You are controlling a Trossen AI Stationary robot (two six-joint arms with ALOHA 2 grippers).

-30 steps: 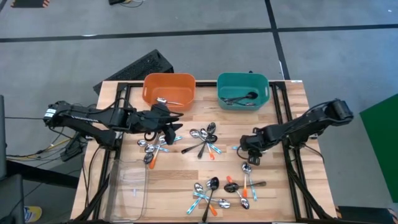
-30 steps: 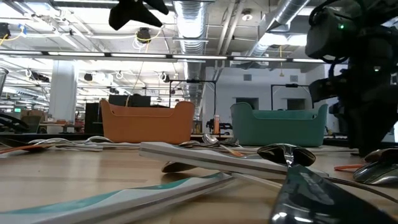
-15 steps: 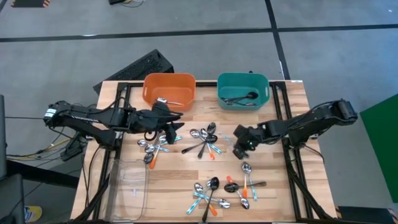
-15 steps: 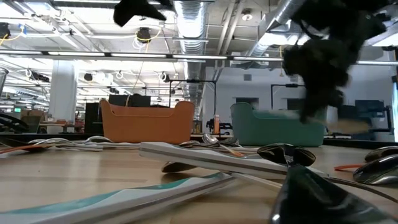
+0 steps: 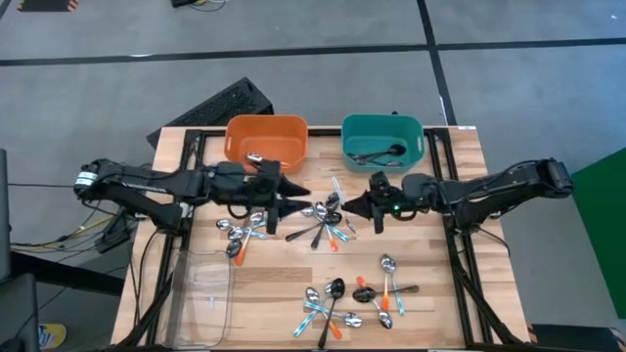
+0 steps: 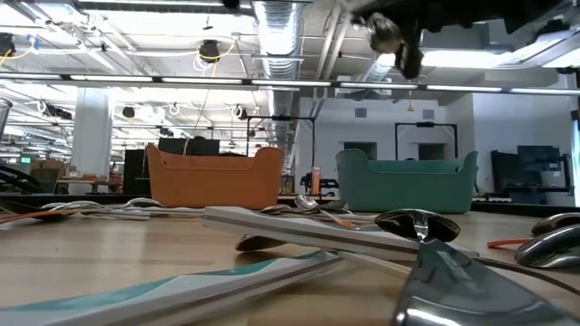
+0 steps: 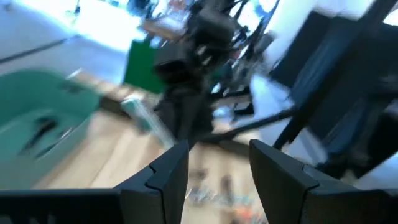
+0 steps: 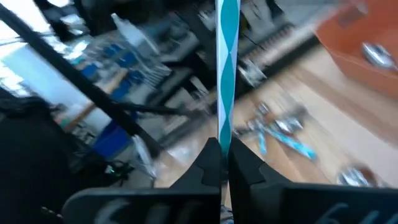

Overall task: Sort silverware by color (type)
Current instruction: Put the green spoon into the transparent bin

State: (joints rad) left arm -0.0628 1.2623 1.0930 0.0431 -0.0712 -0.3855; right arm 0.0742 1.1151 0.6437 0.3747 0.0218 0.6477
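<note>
In the high view the right gripper (image 5: 364,205) is held above the table beside the teal bin (image 5: 382,143), in the left wrist view the left gripper (image 7: 214,163) is seen spread and empty, and in the right wrist view a light-blue-handled spoon (image 8: 227,68) is clamped between shut fingers, so a handover to the left gripper is judged next.

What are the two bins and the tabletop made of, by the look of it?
Orange bin and teal bin: likely moulded plastic, one even matte colour each, rounded corners, thin walls. Tabletop: wood, apparently butcher-block; pale parallel strips with visible grain, finish looks satin rather than glossy.
</note>
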